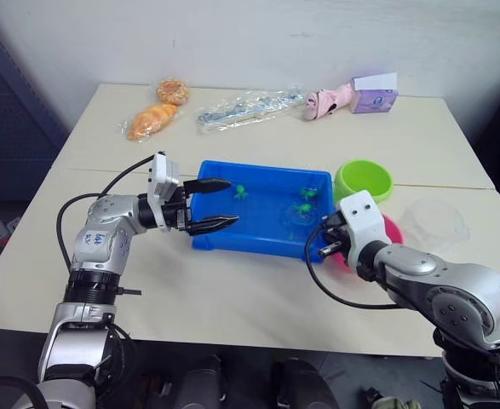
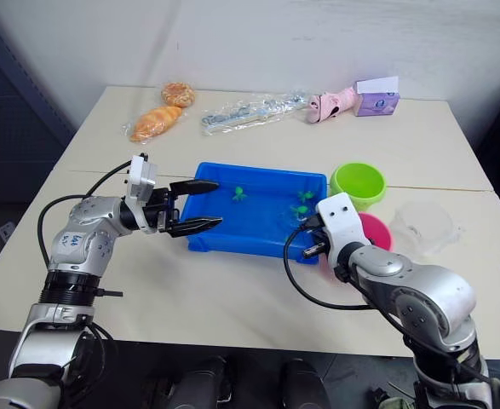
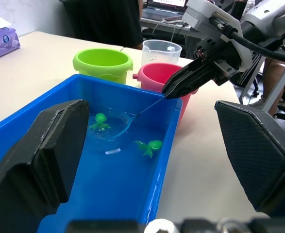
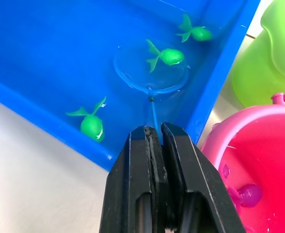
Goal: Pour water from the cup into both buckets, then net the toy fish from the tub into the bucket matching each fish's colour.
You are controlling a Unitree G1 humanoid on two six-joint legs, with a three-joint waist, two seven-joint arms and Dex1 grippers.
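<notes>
Net [image 4: 152, 77] handle runs from right gripper [image 4: 154, 133] into tub [image 4: 45, 58].

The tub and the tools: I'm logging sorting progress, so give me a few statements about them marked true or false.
1. The right tool is shut on the net's handle. True.
2. The net's hoop sits in the pink bucket. False: it is in the blue tub, under a green fish.
3. The left tool holds a fish. False: it is open and holds nothing, at the tub's end.
4. Pink fish lie in the pink bucket. True.
5. The clear cup stands beside the buckets. True.
</notes>
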